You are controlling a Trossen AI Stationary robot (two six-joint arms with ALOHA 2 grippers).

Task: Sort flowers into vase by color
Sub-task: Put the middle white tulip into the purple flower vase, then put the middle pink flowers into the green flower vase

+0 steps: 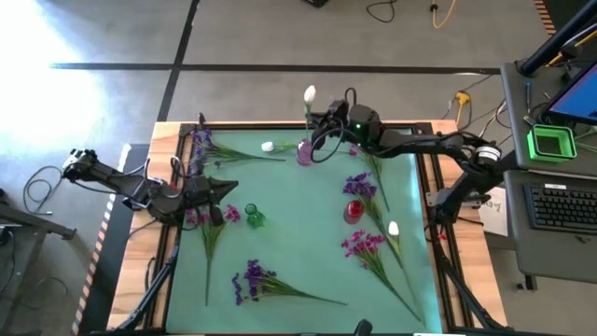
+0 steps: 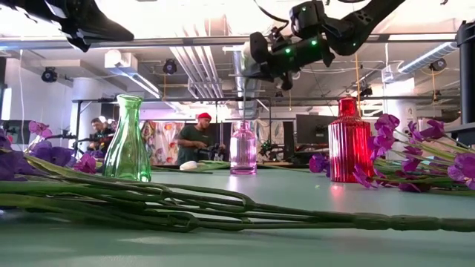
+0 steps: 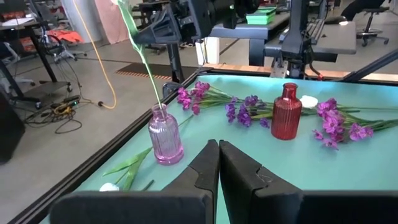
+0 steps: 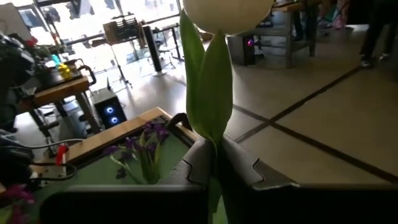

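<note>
Keep right gripper (image 4: 214, 163) clamped on white flower (image 4: 225, 12), lowering stem straight into pink vase (image 1: 305, 152) at upper centre.

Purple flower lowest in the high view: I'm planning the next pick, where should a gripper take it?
Probably the bare green stem of the purple flower, right of its blooms, from straight above, fingers across it: it lies flat on the mat.
</note>
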